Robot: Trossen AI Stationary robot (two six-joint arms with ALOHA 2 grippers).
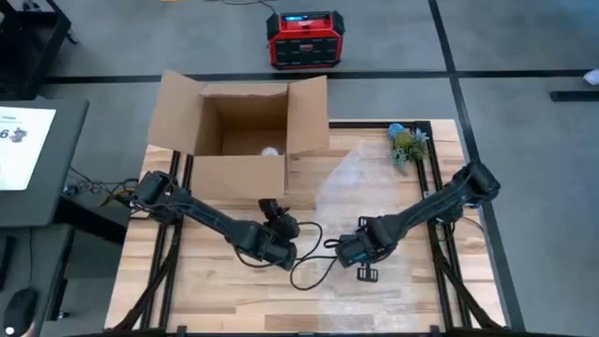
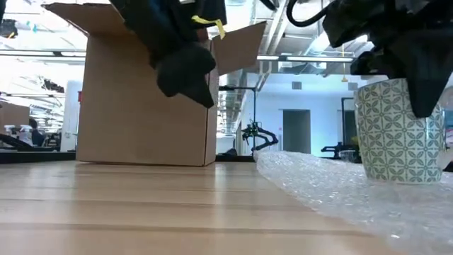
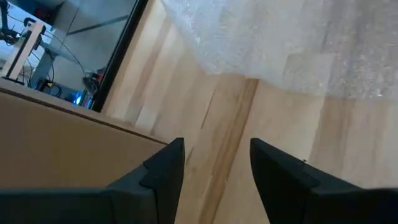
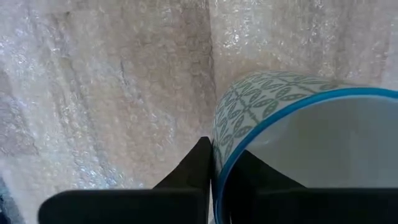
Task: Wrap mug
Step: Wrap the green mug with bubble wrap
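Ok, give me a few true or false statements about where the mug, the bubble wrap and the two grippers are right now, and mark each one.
1. The right gripper pinches the mug by its rim. True.
2. The mug lies on its side. False: it stands upright on the bubble wrap.
3. The left gripper holds the bubble wrap. False: its fingers are open and empty over bare wood.
4. The cardboard box is open. True.
5. The mug is already wrapped. False: the wrap lies flat beneath it.

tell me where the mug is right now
The mug stands upright on the bubble wrap at the table's right side, its rim pinched by the right gripper.
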